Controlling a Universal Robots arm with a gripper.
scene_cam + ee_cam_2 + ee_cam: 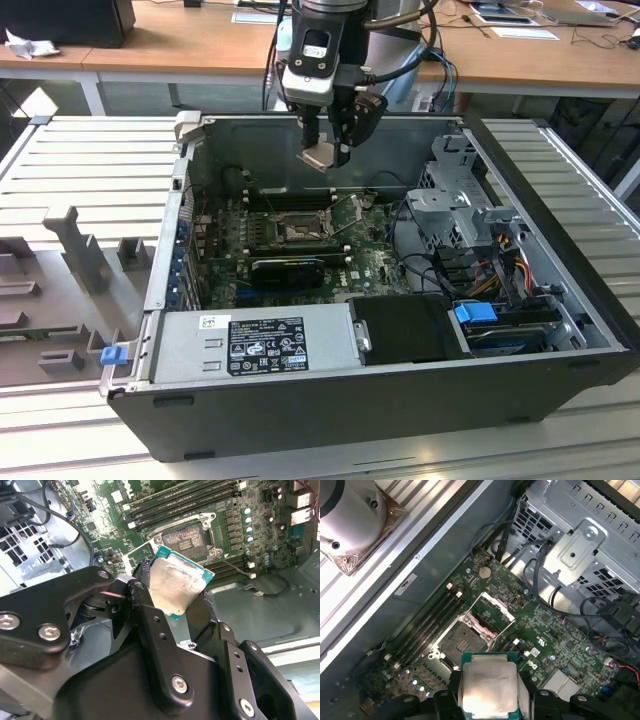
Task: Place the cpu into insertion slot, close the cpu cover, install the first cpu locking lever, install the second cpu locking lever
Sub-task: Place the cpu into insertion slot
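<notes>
My gripper hangs above the open computer case, shut on the cpu, a flat pale silver square with a green edge. Both wrist views show the cpu pinched between the black fingers, held well above the board. Below it lies the insertion slot, a dark square socket with a silvery rim on the green board. The cpu cover stands swung open beside the socket, a thin silvery frame. In the exterior view the cpu is higher than the slot and a little to that view's right.
Black memory slots run beside the socket. A long black card sits below it. A grey power supply fills the case front, a metal drive cage with cables the exterior view's right. Grey slatted table surrounds the case.
</notes>
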